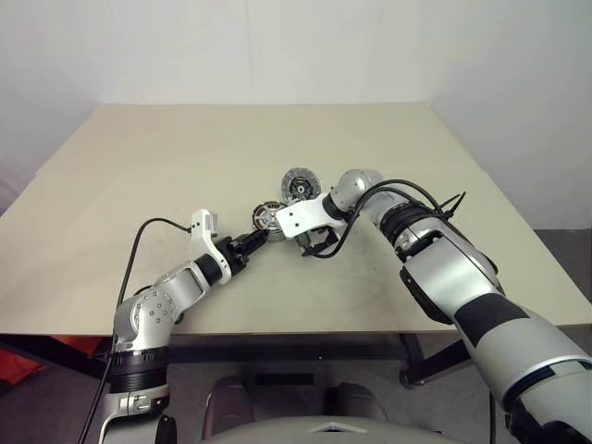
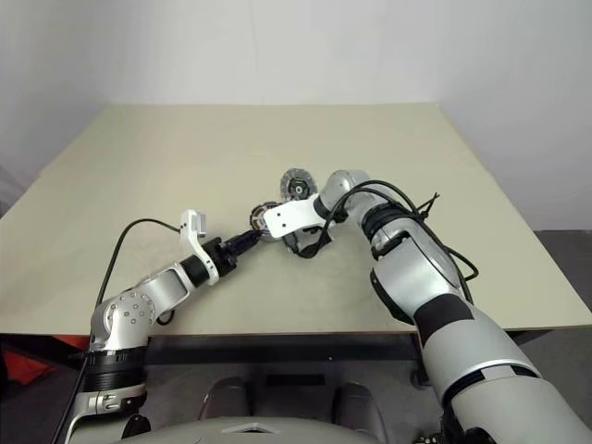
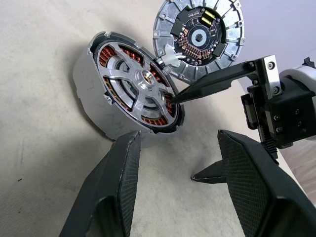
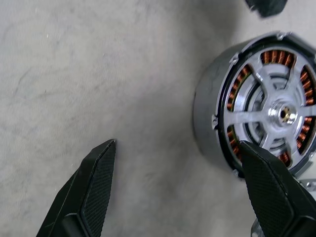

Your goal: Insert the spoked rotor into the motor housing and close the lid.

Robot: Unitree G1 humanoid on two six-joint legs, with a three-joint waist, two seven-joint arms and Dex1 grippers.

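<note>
Right hand (image 3: 197, 136), fingers spread wide and empty, rests one fingertip against the spoked rotor (image 3: 139, 89) already seated in the tilted motor housing (image 3: 94, 91) on the surface (image 1: 139, 166), likely pressing it home, while the half-open, empty left hand (image 1: 252, 242) waits nearby and the lid (image 3: 198, 37) stands open.

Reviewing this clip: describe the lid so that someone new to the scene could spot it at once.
On the beige table, look just beyond where the two grippers meet near the middle. Two round metal parts sit joined at their edges; the lid is the farther one. It is a grey disc with a dark circuit-like centre, unlike the motor housing, which shows copper windings behind the spoked rotor.
</note>
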